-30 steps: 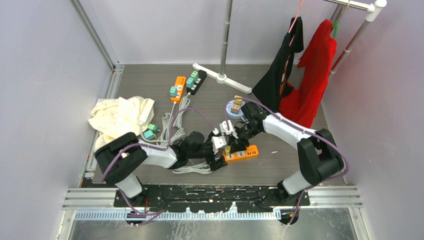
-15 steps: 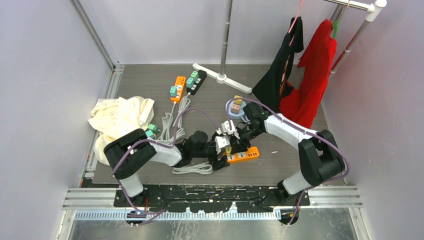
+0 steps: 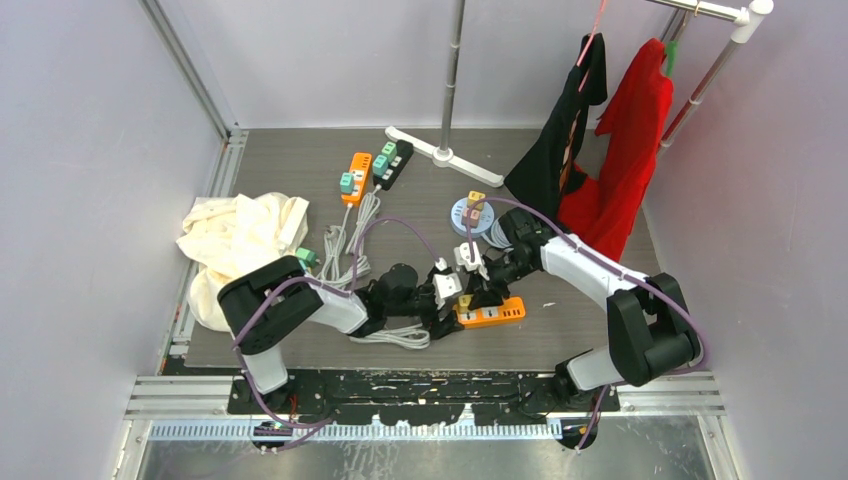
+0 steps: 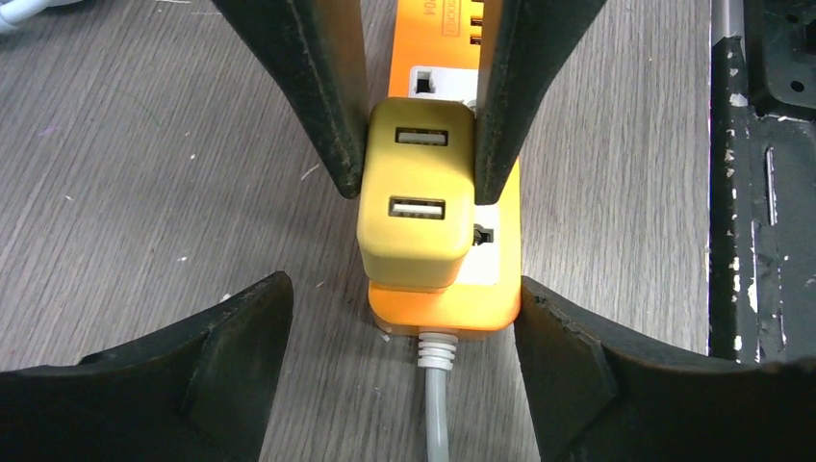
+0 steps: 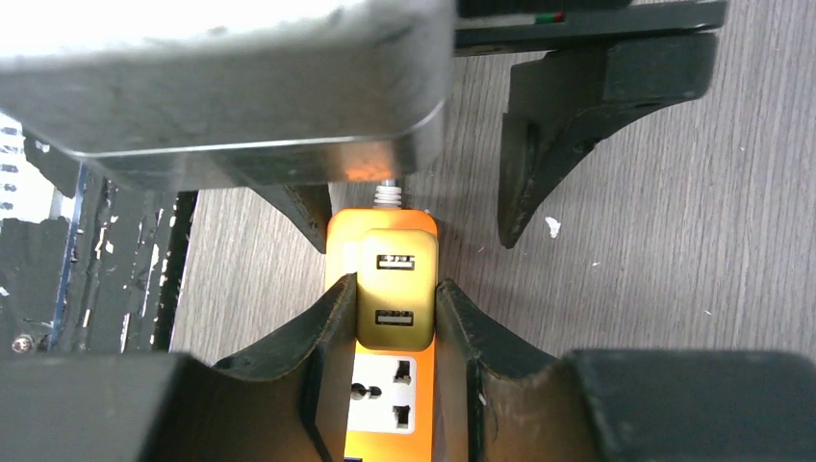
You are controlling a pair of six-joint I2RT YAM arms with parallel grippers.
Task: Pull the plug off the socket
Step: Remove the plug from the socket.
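A yellow USB plug (image 4: 416,202) sits in the end socket of an orange power strip (image 4: 443,310) lying on the grey wood floor. My right gripper (image 5: 395,318) is shut on the plug (image 5: 395,279), one finger on each side. My left gripper (image 4: 404,375) stands open and straddles the cable end of the strip. Its right finger (image 4: 597,385) is at the strip's edge and its left finger (image 4: 212,375) is well clear. In the top view both grippers meet over the strip (image 3: 495,313) near the front middle.
The strip's white cable (image 4: 438,414) runs back between my left fingers to a coil (image 3: 392,337). Farther off are an orange strip (image 3: 356,178) and a black strip (image 3: 393,163), cream cloth (image 3: 240,235), a round blue power strip, the rack base (image 3: 435,150) and hanging garments (image 3: 600,150).
Both grippers and the orange strip have shifted a little to the right and toward the front. The left jaws have narrowed slightly. The right gripper keeps its hold on the plug.
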